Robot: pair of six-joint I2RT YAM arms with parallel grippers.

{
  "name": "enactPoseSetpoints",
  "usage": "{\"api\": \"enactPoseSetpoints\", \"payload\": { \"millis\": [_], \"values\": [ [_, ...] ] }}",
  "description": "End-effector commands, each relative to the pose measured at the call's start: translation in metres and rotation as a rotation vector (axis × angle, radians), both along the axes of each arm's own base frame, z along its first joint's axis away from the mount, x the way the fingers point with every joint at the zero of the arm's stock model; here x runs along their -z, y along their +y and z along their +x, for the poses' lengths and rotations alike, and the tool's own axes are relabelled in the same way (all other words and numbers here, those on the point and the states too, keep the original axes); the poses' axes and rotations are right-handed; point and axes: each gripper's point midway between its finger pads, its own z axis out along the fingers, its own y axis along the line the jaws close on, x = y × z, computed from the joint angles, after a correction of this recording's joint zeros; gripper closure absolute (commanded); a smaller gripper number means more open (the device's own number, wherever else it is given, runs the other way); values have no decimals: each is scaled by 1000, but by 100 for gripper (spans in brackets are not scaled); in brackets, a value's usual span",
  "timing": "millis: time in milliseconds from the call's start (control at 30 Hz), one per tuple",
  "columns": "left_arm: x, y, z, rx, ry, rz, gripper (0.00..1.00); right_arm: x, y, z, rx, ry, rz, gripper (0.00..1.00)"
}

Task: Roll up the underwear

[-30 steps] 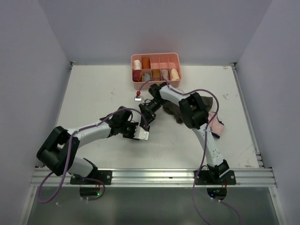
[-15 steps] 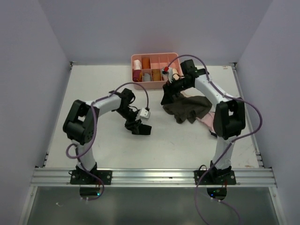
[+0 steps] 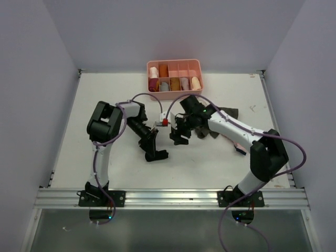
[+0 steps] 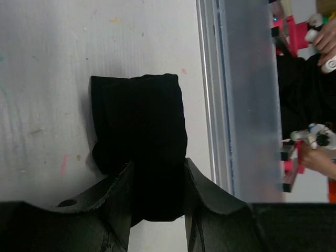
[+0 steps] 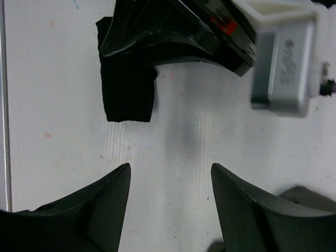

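The underwear (image 4: 137, 131) is a compact black bundle lying on the white table; no waistband shows. My left gripper (image 4: 157, 176) is shut on its near end, one finger pressing each side. From above, the underwear (image 3: 159, 155) lies under the left gripper (image 3: 152, 148) at the table's middle. My right gripper (image 3: 178, 135) hovers just to its right, open and empty. In the right wrist view the right gripper (image 5: 169, 173) stands over bare table, with the underwear (image 5: 126, 100) ahead and the left gripper (image 5: 173, 31) on it.
A pink divided bin (image 3: 197, 67) with several rolled items stands at the back centre. An olive-brown garment (image 3: 212, 125) lies right of centre, partly under the right arm. A pale pink garment (image 3: 240, 146) peeks out beside it. The table's metal rail (image 4: 210, 105) runs close by.
My right gripper has come back from beside the bin to the table's middle, next to the left gripper. The left arm's elbow has swung; its gripper stays on the black bundle.
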Motion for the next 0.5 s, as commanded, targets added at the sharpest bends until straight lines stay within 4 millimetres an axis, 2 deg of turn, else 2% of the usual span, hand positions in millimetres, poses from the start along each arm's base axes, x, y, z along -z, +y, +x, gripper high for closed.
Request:
{"api": "enactPoseSetpoints", "payload": {
  "millis": [0,67,133,233,300,400,467],
  "values": [
    [64,35,-7,141,-29,203,100,-13,23,12,-55,-196,10,34],
    [66,34,-3,129,-18,208,100,-8,31,11,-68,-252,-41,33],
    [68,31,2,117,-25,205,100,-10,48,-8,-131,-254,-35,30],
    [67,28,7,111,-39,199,100,-13,61,-36,-195,-186,-1,29],
    [68,28,8,110,-43,203,100,-12,64,-56,-247,-154,-1,29],
    [70,30,7,115,-45,206,100,5,63,-79,-315,-126,-29,26],
    [70,30,8,115,-44,206,100,23,63,-84,-329,-135,-64,25]
  ]
}}
